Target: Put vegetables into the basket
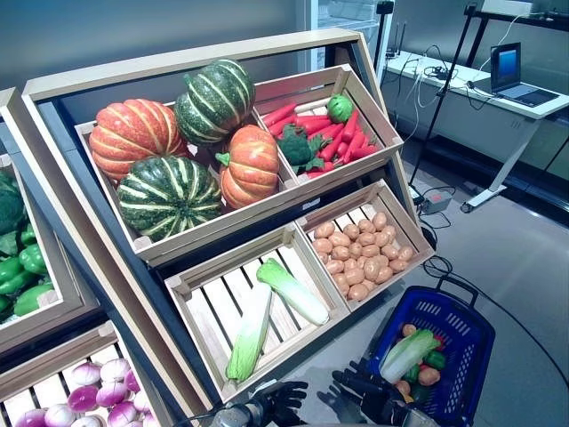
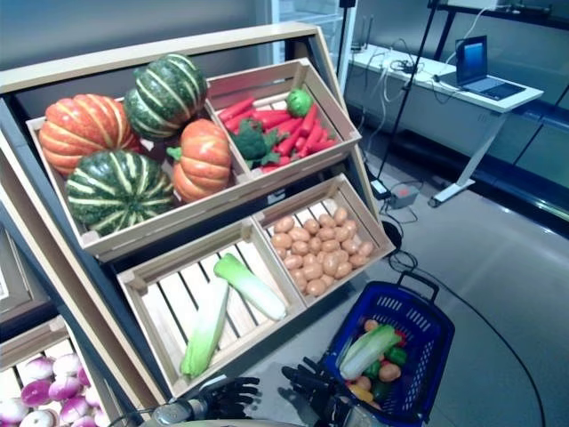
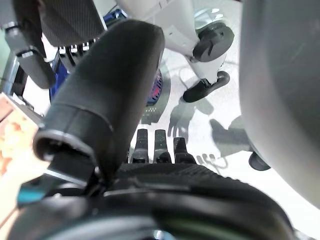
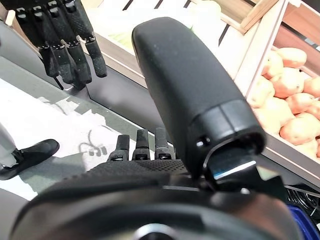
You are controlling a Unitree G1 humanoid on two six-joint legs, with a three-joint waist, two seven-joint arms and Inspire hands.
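Left eye view, both hands low and empty before the stand.

Left hand (image 1: 283, 398) and right hand (image 1: 360, 388) relaxed, fingers straight, holding nothing. Beyond them, two napa cabbages (image 1: 292, 290) lying in the slatted crate (image 1: 191, 294); blue basket (image 1: 462, 313) to the right already partly filled. Probably light, leafy, easily bruised; best taken round the firm pale stalk end.
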